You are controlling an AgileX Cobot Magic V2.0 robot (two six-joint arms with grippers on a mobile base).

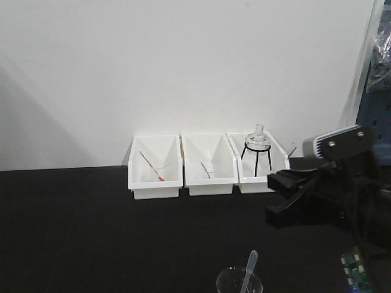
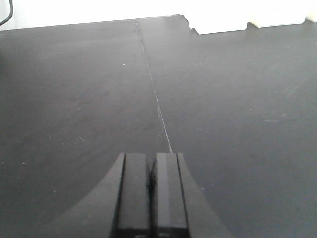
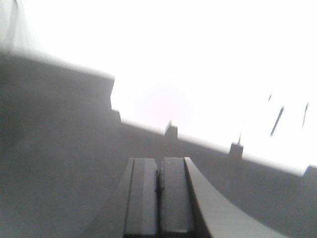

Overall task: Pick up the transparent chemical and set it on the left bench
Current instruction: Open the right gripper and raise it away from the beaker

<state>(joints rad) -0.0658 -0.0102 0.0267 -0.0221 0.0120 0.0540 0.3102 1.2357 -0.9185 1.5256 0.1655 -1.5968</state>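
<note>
Right gripper (image 1: 276, 195) in the front view: black, comes in from the right edge, hanging above the left bench (image 1: 91, 232) just in front of the rightmost bin (image 1: 259, 165). Can't tell the finger gap from this angle; nothing visible in it. Grey wrist camera housing (image 1: 339, 141) sits above and behind it.

Transparent chemical (image 1: 249, 274): translucent dropper standing tilted in a clear beaker (image 1: 238, 284) at the bottom edge, bulb end up, leaning right. Well apart from the right gripper, nearer the camera and slightly to its left. Nothing touching it.

Three white bins in a row against the white wall (image 1: 183, 67). Left bin (image 1: 156, 168) holds a thin stick with a red end, middle bin (image 1: 209, 165) a greenish stick plus something clear, rightmost bin a glass flask (image 1: 257, 141) on a black wire stand. Left arm doesn't show in this view.

Left wrist view: left gripper (image 2: 150, 198) has its fingers (image 2: 133, 193) pressed together, nothing between them. Below it only matte black worktop (image 2: 74, 99) with a thin seam line (image 2: 156, 99) running away from the camera. White bin edges show top right, overexposed.

Right wrist view: right gripper (image 3: 158, 198) also pressed together, only a dark hairline between the fingers (image 3: 143, 193), holding nothing. Blurry and blown out; dark bench surface below, white bin fronts (image 3: 198, 99) across the upper right, view tilted. Dropper not in either wrist view.
</note>
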